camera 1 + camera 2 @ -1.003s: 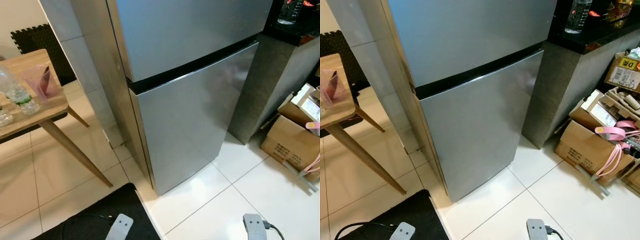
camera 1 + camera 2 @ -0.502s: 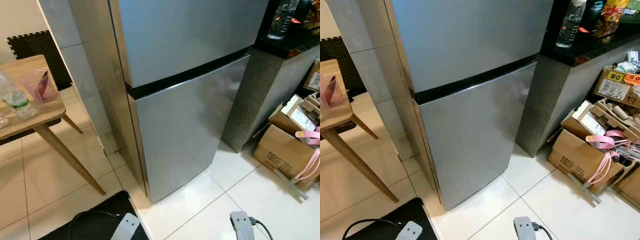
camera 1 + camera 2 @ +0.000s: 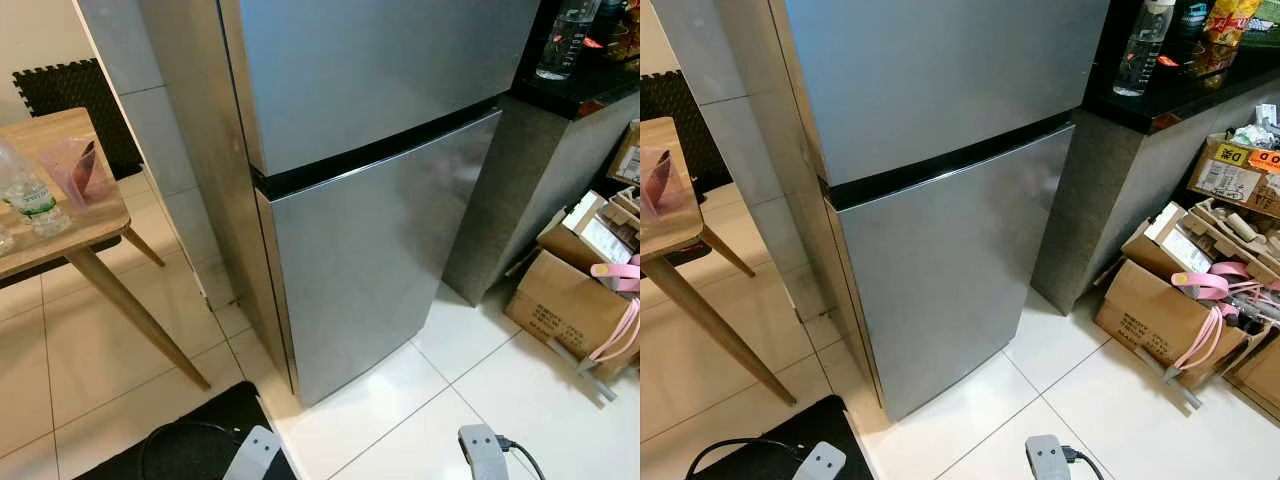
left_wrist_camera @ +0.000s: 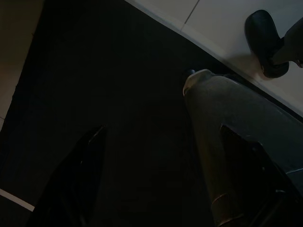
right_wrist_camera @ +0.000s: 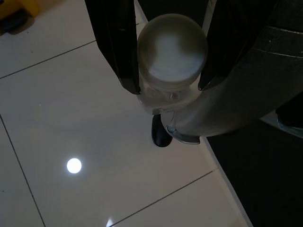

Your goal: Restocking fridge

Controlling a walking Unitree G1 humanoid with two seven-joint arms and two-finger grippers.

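We face a silver two-door fridge (image 3: 370,200), both doors closed, standing on white floor tiles (image 3: 400,400) between a tiled wall (image 3: 150,120) and a dark counter (image 3: 1160,100) that carries a clear bottle (image 3: 1137,45). Our right gripper (image 5: 168,49) hangs low over the tiles, its two black fingers (image 5: 116,42) clamped on either side of a round pale object (image 5: 171,47), probably the cap end of a bottle seen end-on. Our left gripper (image 4: 161,175) hangs over a black mat (image 4: 118,71), its fingers spread apart with nothing between them, though that view is very dark. To our left a wooden table (image 3: 75,235) holds a water bottle (image 3: 25,190) and a pink cup (image 3: 72,168). Cardboard boxes (image 3: 1160,310) sit to the right.
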